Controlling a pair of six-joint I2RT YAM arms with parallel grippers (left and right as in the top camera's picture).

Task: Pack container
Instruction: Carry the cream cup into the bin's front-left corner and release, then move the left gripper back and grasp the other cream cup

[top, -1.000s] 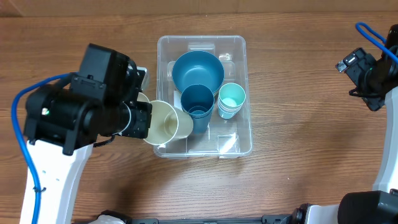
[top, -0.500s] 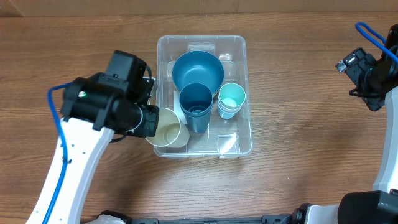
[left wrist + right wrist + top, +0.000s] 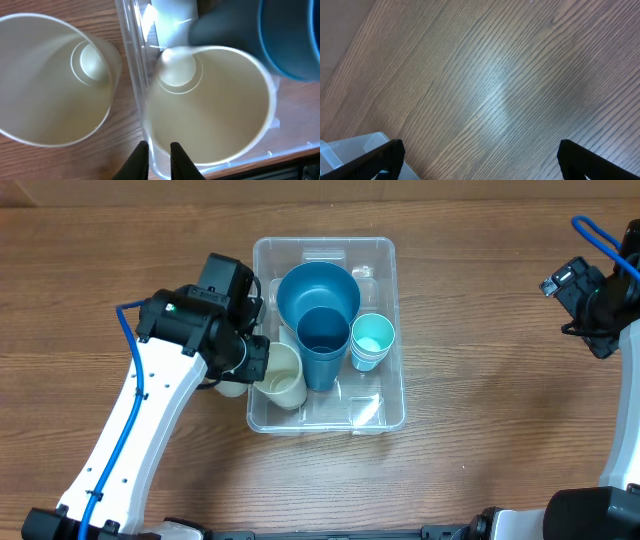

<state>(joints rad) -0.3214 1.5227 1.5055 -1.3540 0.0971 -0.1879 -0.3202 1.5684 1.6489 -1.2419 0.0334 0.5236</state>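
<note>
The clear plastic container (image 3: 396, 290) sits mid-table. It holds a blue bowl (image 3: 318, 285), a dark blue cup (image 3: 322, 348) and a stack of light teal cups (image 3: 373, 340). My left gripper (image 3: 256, 365) is slightly open and opening, letting go of the rim of a cream cup (image 3: 283, 376), which is inside the container's front left corner. In the left wrist view my fingers (image 3: 160, 155) stand slightly apart at that cup's rim, right beside the container wall (image 3: 131, 60). A second cream cup (image 3: 50, 80) stands on the table just outside the wall. My right gripper (image 3: 585, 305) is open and empty, far right.
The second cream cup (image 3: 230, 386) is mostly hidden under my left wrist in the overhead view. The right wrist view shows bare wooden table (image 3: 495, 85), my wide-open fingers (image 3: 480, 160) and a corner of the container (image 3: 350, 150). A blue cable (image 3: 598, 230) loops at the far right.
My left gripper has moved right and farther back, carrying the cream cup from over the container's left edge down into its front left corner. The right arm has not moved.
</note>
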